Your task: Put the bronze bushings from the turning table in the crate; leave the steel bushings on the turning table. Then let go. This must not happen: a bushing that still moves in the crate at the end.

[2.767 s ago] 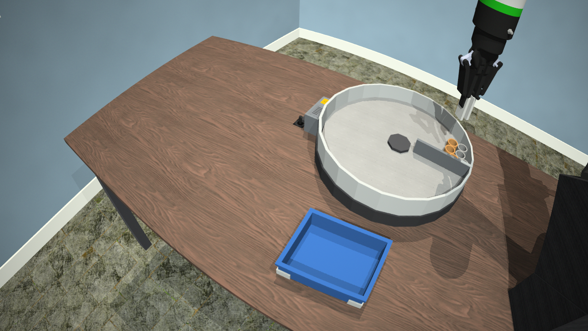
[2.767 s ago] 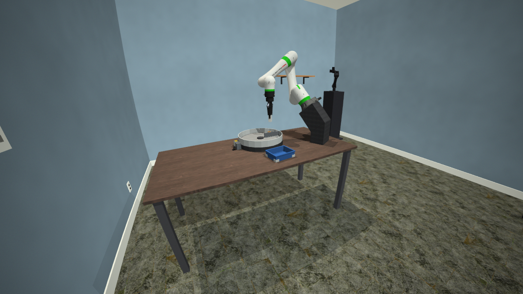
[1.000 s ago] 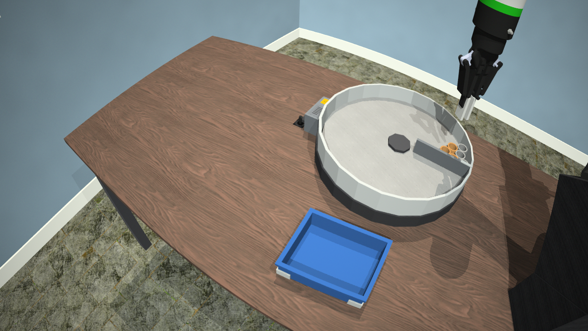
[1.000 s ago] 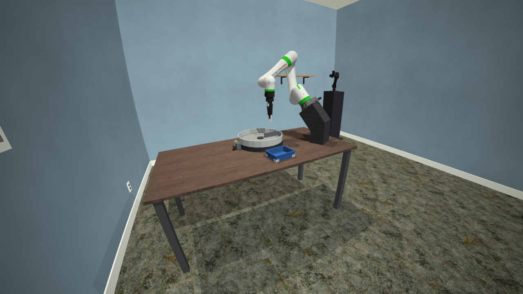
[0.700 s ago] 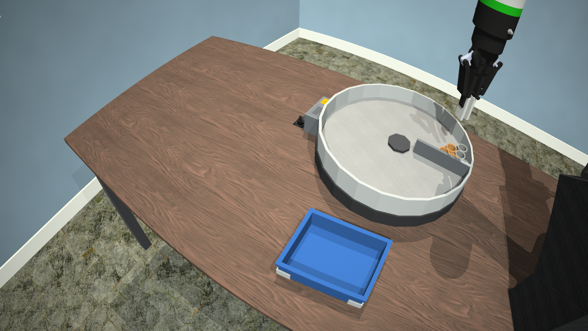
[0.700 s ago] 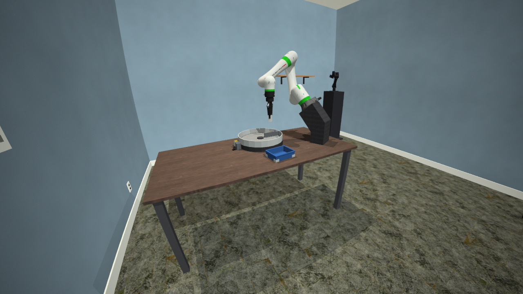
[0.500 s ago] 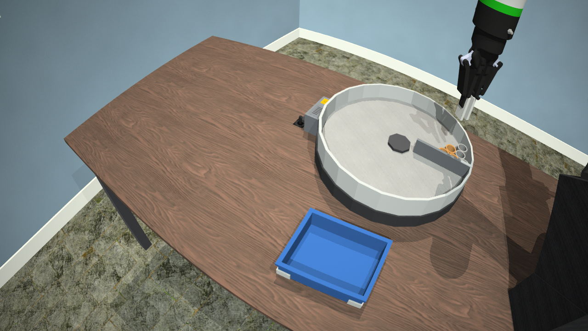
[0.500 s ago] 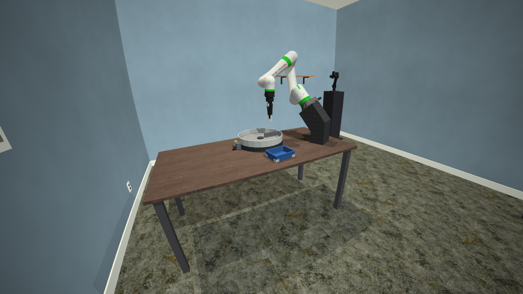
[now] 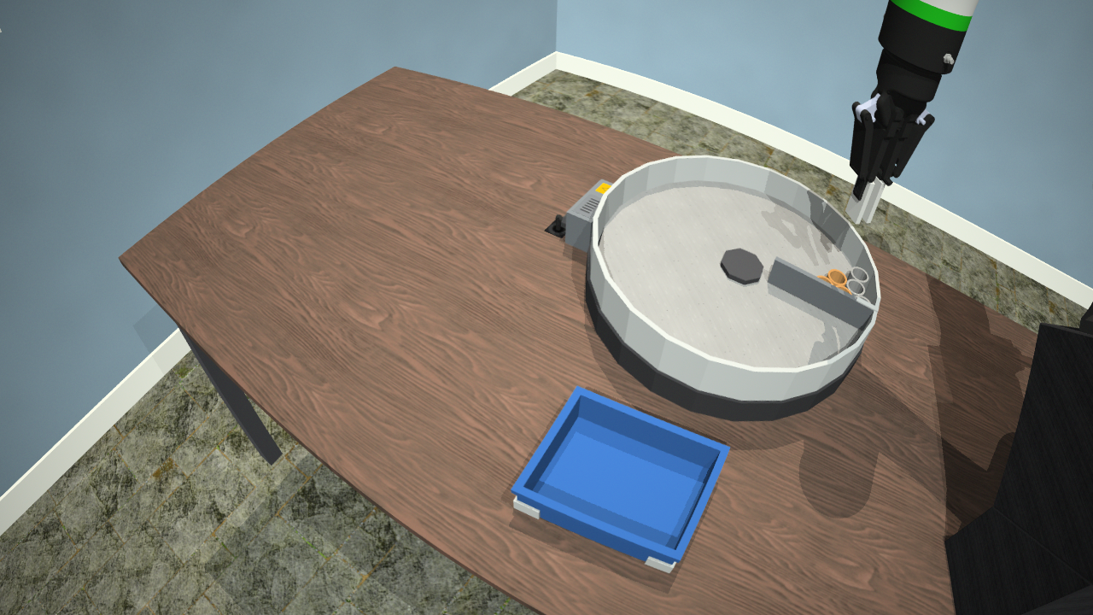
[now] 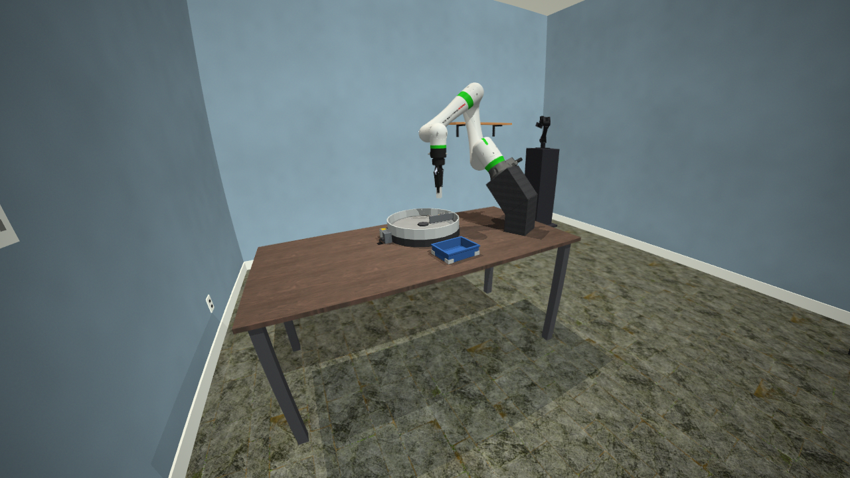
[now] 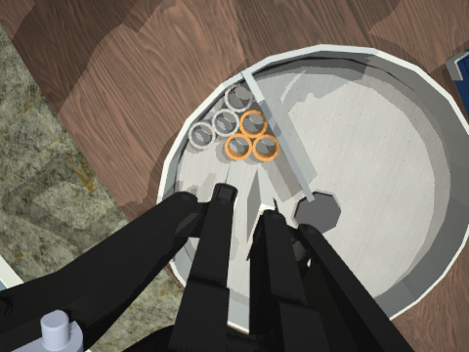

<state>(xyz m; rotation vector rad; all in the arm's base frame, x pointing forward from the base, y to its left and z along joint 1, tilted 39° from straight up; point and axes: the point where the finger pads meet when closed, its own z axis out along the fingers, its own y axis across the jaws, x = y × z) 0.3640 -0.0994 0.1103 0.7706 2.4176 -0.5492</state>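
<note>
"Where is the gripper (image 9: pixel 864 210) (image 10: pixel 439 193) (image 11: pixel 243 181)?"

"Pointing down, above the turning table (image 9: pixel 711 354) (image 10: pixel 422 234) (image 11: pixel 381 161), its fingertips well clear of the floor of it."

"Is it holding anything?"

"No. The fingers stand narrow, with a slim gap and nothing between them."

"And the bronze bushings (image 9: pixel 838 278) (image 11: pixel 238 158)?"

"Below the gripper. In the wrist view all three show just past the fingertips, bunched together, standing on end with their holes up."

"The steel ones?"

"The three steel bushings (image 9: pixel 858 266) (image 11: pixel 225 110) are below it too, farther past the fingertips in that view, strung along the rim beside the bronze."

"What's that next to them?"

"The divider (image 9: pixel 821 292) (image 10: pixel 441 218) (image 11: pixel 293 142). From the wrist it slants down the right of the fingertips, towards the dark hub (image 9: pixel 741 265) (image 10: pixel 423 224) (image 11: pixel 318 212)."

"Then where's the crate (image 9: pixel 619 477) (image 10: pixel 455 249) (image 11: pixel 463 83)?"

"Lower than the gripper and well apart from it, across the turning table in the top view. No bushing is in it; all six are under the gripper, on the turning table."
</note>
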